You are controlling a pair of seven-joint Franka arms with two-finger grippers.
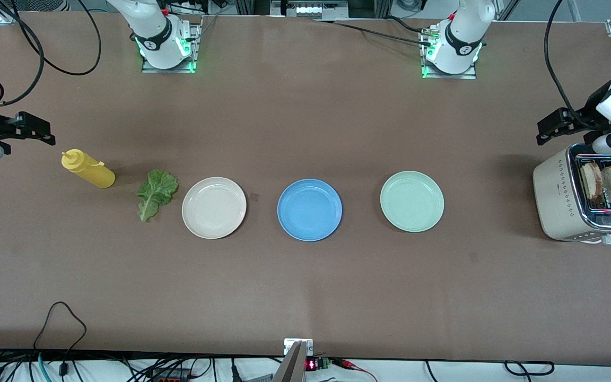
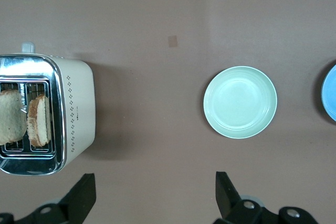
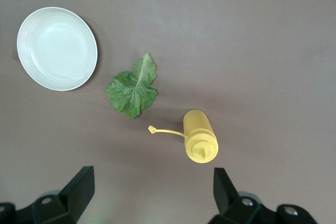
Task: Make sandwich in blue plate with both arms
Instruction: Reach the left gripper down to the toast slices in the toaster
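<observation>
Brown table top [image 1: 305, 297], matte, with my blue plate [image 1: 310, 209] at its middle as the reference point.

From the blue plate toward the right arm's end I see the beige plate [image 1: 214, 207] just beside it, then the lettuce leaf [image 1: 156, 193] lying flat on the table, then a yellow squeeze bottle [image 1: 88, 168] standing upright, its tethered cap off. From the blue plate toward the left arm's end sits the mint-green plate [image 1: 412, 201], and well apart from that, a cream toaster [image 1: 565, 199] with two toasted bread slices [image 1: 608, 183] standing up in its slots. All three plates carry nothing; bread and lettuce are apart from each other and from the blue plate.

Left gripper [image 1: 555, 127]: up in the air over the table next to the toaster, by the left arm's end, well apart from the blue plate. Fingers [image 2: 81, 195] spread wide, nothing between them.

Right gripper [image 1: 32, 128]: up over the table close to the squeeze bottle, at the right arm's end. Fingers [image 3: 79, 187] likewise spread wide and holding nothing.
</observation>
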